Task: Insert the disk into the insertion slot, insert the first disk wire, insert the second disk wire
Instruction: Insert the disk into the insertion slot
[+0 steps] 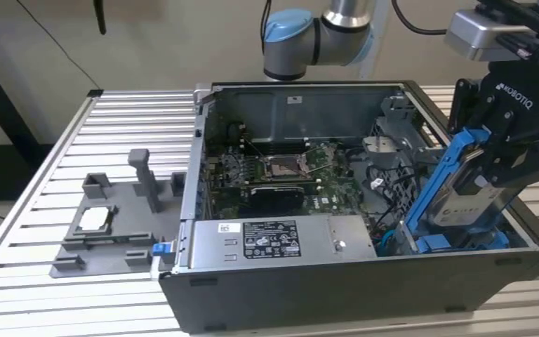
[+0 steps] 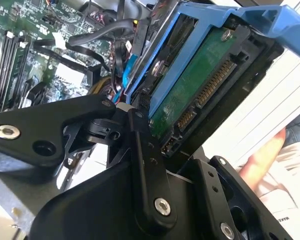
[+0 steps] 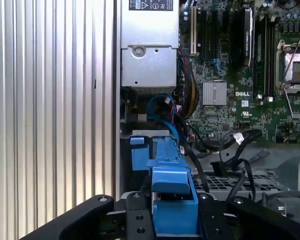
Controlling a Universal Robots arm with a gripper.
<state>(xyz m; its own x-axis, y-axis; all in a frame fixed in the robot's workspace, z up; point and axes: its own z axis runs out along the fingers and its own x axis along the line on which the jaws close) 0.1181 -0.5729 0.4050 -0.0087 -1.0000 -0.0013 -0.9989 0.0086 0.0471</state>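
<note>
Slats of ribbed aluminium form the table [image 1: 26, 281] that spans the exterior view, and on it, centre to right, stands a large dark grey computer case [image 1: 344, 288] with its side open. A grey and light blue robot arm [image 1: 316, 35] comes in from the top edge. Along the case's near wall lies a grey labelled power supply box [image 1: 269, 239], with a green motherboard [image 1: 279, 168] behind it. On the exterior view's left sits a grey plastic fixture [image 1: 110, 225] with upright posts. At the right, the flat silver-grey rectangular disk [image 1: 462, 200] in its bright blue plastic carrier hangs steeply tilted, its lower end down at the small grey sheet-metal insertion slot [image 1: 457, 242] with blue fittings in the case's lower right corner; whether it has entered there I cannot tell. The black gripper [image 1: 490, 168] is clamped on the carrier's upper part. In the second wrist view the disk's [image 2: 195, 85] green underside and connector pins face the camera.
</note>
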